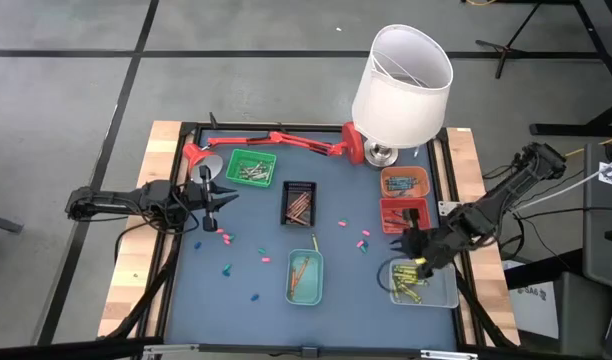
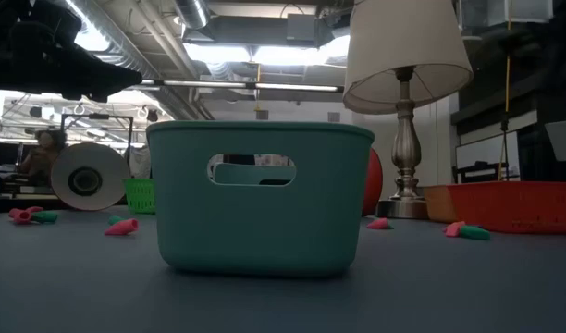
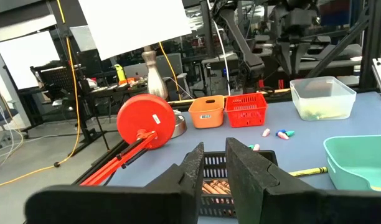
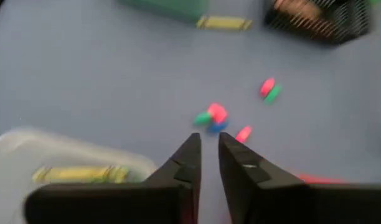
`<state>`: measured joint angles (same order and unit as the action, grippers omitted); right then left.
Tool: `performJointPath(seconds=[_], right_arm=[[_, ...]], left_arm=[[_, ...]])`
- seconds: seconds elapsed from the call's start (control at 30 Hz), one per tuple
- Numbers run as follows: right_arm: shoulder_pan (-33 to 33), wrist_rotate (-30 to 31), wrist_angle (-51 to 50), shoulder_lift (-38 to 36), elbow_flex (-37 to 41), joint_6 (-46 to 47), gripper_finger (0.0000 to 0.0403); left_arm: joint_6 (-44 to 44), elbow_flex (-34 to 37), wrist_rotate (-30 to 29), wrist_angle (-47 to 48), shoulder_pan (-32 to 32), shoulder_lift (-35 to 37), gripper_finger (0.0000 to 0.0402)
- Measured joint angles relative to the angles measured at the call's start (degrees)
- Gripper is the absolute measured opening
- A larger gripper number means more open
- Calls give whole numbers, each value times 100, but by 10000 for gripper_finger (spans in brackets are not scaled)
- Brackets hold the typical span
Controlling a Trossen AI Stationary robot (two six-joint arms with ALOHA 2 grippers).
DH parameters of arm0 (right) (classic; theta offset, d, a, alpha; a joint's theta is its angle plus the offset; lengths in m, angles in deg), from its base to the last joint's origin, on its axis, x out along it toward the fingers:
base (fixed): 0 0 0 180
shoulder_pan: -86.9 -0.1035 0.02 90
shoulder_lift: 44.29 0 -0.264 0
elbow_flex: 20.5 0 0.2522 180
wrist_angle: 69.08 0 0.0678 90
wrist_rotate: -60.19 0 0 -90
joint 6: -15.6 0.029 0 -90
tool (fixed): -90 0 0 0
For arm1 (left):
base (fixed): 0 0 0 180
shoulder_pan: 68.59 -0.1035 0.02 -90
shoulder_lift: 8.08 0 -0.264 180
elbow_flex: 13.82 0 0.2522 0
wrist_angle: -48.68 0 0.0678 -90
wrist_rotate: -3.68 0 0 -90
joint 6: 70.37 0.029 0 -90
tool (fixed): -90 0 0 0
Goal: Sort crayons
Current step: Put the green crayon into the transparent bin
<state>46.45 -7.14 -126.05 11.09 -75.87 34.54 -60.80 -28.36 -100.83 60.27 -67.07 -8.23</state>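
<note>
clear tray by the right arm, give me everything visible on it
The clear tray is a small, see-through, plastic-looking rectangular bin with rounded corners, standing upright and open-topped on the blue mat at the table's right edge, nearest of that column of trays. A loose pile of yellow crayons lies in it, some look greenish. The right gripper hovers just above its far corner, not visibly touching it. The left wrist view shows its thick rim.

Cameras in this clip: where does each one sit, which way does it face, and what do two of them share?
High: overhead, straight down on the table; both arms show.
Low: at tabletop height, facing the teal tray; the left gripper shows at the upper left.
Left wrist: past the left gripper toward the black basket.
Right wrist: past the right gripper down at loose erasers.
Shared: high and left wrist both show the red lamp.
</note>
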Motion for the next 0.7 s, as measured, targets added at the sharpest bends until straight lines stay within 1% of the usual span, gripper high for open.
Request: performJointPath(seconds=[0.1, 0.2, 0.37, 0.5, 0.7], right_arm=[[512, 20, 597, 0, 0, -761, 27], [1110, -261, 1358, 0, 0, -1584, 5], [2044, -918, 2500, 0, 0, -2623, 14], [2742, -1453, 2875, 0, 0, -3049, 15], [3641, -1863, 3024, 0, 0, -3222, 16]], left_arm=[[0, 0, 0, 2, 2, 0, 53], [0, 0, 0, 1, 1, 0, 53], [0, 0, 0, 0, 2, -1, 53], [1, 0, 0, 0, 2, 1, 53], [0, 0, 0, 0, 2, -1, 53]])
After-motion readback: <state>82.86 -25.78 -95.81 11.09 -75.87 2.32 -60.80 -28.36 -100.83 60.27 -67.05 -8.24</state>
